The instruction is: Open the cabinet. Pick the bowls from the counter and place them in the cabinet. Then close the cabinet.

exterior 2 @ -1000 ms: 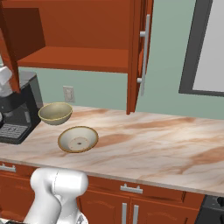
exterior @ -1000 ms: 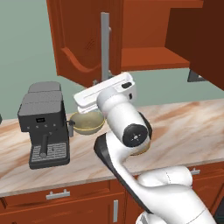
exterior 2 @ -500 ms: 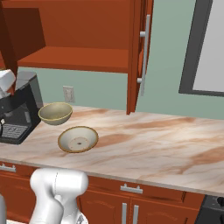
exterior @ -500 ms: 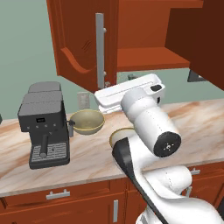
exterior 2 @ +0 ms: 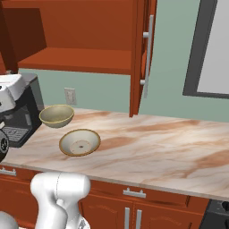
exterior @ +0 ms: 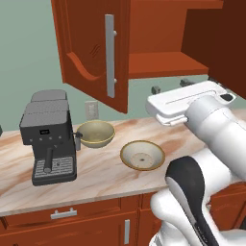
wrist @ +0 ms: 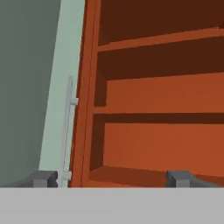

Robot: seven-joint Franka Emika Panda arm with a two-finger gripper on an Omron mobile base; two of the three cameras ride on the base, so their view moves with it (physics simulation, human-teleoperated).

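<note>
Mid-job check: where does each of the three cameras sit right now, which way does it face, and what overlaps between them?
Left base view: behind the arm's left, looking forward and down at the counter, coffee machine, deep bowl, shallow bowl and open cabinet; the white arm rises lower right.
Right base view: behind the arm's right, same counter and bowls; white arm links lower left.
Hand view: looks along the open gripper into the cabinet shelves; two dark fingertips at bottom.
Shared: both base views show both bowls, coffee machine and cabinet; all three show the cabinet.
</note>
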